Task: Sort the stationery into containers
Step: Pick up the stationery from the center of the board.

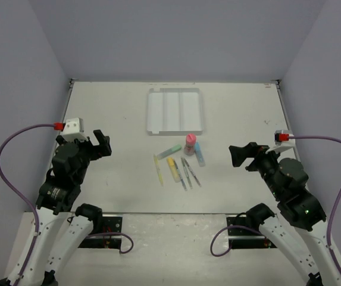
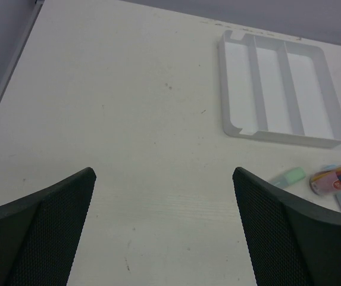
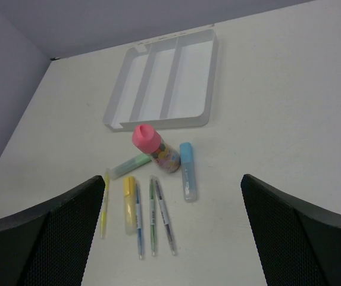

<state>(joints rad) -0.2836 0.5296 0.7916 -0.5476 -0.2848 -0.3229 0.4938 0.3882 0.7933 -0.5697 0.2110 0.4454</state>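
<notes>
The stationery lies in a cluster mid-table: a pink-capped glue stick point(image 1: 190, 143) point(image 3: 154, 147), a light blue marker point(image 1: 199, 154) point(image 3: 187, 170), a mint green marker point(image 1: 169, 151) point(image 3: 130, 165), a yellow marker point(image 1: 174, 168) point(image 3: 129, 203), a thin pale yellow pen point(image 1: 159, 170) point(image 3: 104, 204) and three thin dark pens point(image 1: 188, 172) point(image 3: 156, 214). The white three-compartment tray point(image 1: 175, 111) point(image 3: 164, 83) point(image 2: 280, 89) sits behind them with nothing in it. My left gripper point(image 1: 102, 143) point(image 2: 164, 179) is open over bare table, left of the cluster. My right gripper point(image 1: 237, 154) point(image 3: 173, 182) is open, right of it.
Grey walls enclose the table on the left, back and right. Purple cables point(image 1: 15, 143) loop from both arms near the sides. Bare tabletop point(image 1: 122, 173) lies between the left gripper and the cluster.
</notes>
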